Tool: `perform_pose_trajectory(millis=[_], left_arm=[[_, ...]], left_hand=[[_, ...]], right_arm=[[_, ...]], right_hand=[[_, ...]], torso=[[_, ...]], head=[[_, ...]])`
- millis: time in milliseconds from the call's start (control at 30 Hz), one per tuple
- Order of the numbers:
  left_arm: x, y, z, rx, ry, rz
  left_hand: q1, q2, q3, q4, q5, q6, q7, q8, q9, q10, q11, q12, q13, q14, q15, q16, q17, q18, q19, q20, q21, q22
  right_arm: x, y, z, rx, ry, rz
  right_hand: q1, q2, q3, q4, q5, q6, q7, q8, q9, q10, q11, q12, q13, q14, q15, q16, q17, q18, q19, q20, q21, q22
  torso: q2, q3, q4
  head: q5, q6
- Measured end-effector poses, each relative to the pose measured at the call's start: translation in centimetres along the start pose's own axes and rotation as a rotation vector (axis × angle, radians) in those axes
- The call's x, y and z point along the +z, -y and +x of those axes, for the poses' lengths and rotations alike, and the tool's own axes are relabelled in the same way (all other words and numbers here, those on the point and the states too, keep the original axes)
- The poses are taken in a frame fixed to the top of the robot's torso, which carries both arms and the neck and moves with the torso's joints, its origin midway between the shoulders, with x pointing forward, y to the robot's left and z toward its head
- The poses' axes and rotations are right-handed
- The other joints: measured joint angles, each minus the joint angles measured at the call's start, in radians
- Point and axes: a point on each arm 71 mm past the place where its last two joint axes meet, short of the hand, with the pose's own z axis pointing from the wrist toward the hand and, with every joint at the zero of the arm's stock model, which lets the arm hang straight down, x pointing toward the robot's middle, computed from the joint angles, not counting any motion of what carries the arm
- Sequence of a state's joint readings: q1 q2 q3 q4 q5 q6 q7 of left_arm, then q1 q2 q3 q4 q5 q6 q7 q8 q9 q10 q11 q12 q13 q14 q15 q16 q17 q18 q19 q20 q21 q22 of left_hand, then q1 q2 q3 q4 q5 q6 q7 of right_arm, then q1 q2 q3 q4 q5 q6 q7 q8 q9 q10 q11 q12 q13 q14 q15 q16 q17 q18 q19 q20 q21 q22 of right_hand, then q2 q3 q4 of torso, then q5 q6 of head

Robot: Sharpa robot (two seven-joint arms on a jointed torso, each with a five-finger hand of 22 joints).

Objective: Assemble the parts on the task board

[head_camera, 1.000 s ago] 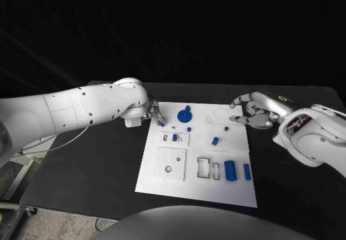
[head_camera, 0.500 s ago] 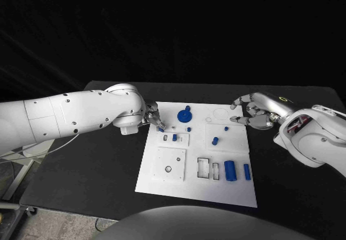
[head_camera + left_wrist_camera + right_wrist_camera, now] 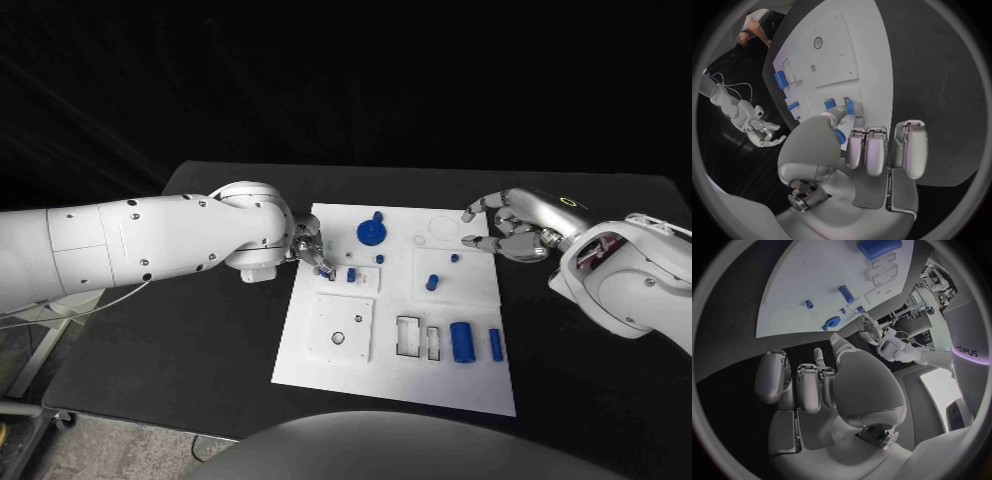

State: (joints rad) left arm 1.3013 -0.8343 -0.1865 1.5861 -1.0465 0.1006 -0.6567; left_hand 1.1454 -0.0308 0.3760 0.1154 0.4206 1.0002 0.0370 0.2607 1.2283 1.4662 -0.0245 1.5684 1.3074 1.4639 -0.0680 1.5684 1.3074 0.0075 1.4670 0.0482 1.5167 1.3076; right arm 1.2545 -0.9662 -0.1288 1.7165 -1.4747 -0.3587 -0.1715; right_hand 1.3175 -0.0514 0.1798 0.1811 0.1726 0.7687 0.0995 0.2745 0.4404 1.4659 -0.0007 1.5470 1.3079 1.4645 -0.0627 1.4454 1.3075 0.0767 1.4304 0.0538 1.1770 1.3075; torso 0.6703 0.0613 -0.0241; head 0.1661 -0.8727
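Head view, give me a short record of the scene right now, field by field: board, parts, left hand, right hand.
board: white task board flat on the black table
round part: blue disc near the board's far edge
large part: blue block near the board's right edge, a slimmer blue piece beside it
left hand: left hand at the board's left edge, pinching a small blue part
right hand: right hand at the board's far right corner, fingers curled, nothing seen in it
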Motion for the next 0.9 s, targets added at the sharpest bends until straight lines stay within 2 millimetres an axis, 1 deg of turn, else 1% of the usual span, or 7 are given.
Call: perform_pose_trajectory(millis=[200, 400, 633, 900], left_arm=[[0.01, 0.02, 0.2, 0.013, 0.004, -0.001], [0.05, 0.26, 0.29, 0.014, 0.012, 0.005], [0.07, 0.56, 0.41, 0.011, 0.021, 0.014], [0.15, 0.69, 0.76, 0.006, 0.018, 0.019]], left_hand=[[-0.001, -0.001, 0.0, 0.0, 0.0, 0.0, 0.0, 0.0, 0.002, 0.0, 0.0, 0.0, 0.0, 0.0, 0.0, 0.0, 0.0, 0.0, 0.0, 0.0, 0.0, 0.0], [-0.003, -0.003, 0.003, -0.003, 0.0, 0.0, 0.0, 0.002, 0.002, 0.0, 0.0, 0.0, 0.0, 0.0, 0.0, 0.0, 0.0, 0.0, 0.0, 0.0, 0.0, 0.0], [-0.003, -0.003, 0.003, -0.003, -0.001, 0.0, 0.0, 0.002, 0.001, 0.0, 0.0, 0.0, 0.0, 0.0, 0.0, 0.0, 0.0, 0.0, 0.0, 0.0, 0.0, 0.0], [-0.004, -0.004, 0.005, 0.0, -0.001, 0.0, 0.001, 0.002, -0.001, 0.0, 0.0, 0.0, 0.0, 0.0, 0.0, 0.0, 0.001, 0.0, 0.0, 0.0, 0.0, 0.0]], right_arm=[[0.0, 0.02, 0.06, 0.003, -0.002, 0.001], [0.0, 0.01, 0.12, 0.004, -0.004, 0.001], [-0.03, 0.06, 0.16, 0.005, -0.005, 0.003], [-0.04, 0.08, 0.18, 0.005, -0.005, 0.004]], right_hand=[[0.0, 0.0, 0.0, 0.0, 0.0, 0.0, 0.0, 0.0, -0.001, 0.0, 0.0, 0.0, 0.0, 0.0, 0.0, 0.0, 0.0, 0.0, 0.0, 0.0, -0.002, 0.0], [0.0, 0.0, 0.0, 0.0, 0.0, 0.0, 0.0, 0.0, -0.001, 0.0, 0.0, 0.0, 0.0, 0.0, 0.0, 0.0, 0.0, 0.0, 0.0, 0.0, -0.002, 0.0], [0.0, 0.0, 0.0, 0.0, 0.0, 0.0, 0.0, 0.0, -0.001, 0.0, 0.0, 0.0, 0.0, 0.0, 0.0, 0.0, 0.0, 0.0, 0.0, 0.0, -0.002, 0.0], [0.0, 0.0, 0.0, 0.0, 0.0, 0.0, 0.0, 0.0, -0.001, 0.0, 0.0, 0.0, 0.0, 0.0, 0.0, -0.001, 0.0, 0.0, 0.0, 0.0, -0.002, 0.001]], torso=[[0.001, 0.0004, 0.0003], [0.001, 0.0003, -0.0008], [0.001, 0.0007, -0.0013], [0.001, 0.0009, -0.0002]], head=[[0.002, 0.0], [0.004, 0.0], [0.002, 0.0], [0.001, 0.0]])
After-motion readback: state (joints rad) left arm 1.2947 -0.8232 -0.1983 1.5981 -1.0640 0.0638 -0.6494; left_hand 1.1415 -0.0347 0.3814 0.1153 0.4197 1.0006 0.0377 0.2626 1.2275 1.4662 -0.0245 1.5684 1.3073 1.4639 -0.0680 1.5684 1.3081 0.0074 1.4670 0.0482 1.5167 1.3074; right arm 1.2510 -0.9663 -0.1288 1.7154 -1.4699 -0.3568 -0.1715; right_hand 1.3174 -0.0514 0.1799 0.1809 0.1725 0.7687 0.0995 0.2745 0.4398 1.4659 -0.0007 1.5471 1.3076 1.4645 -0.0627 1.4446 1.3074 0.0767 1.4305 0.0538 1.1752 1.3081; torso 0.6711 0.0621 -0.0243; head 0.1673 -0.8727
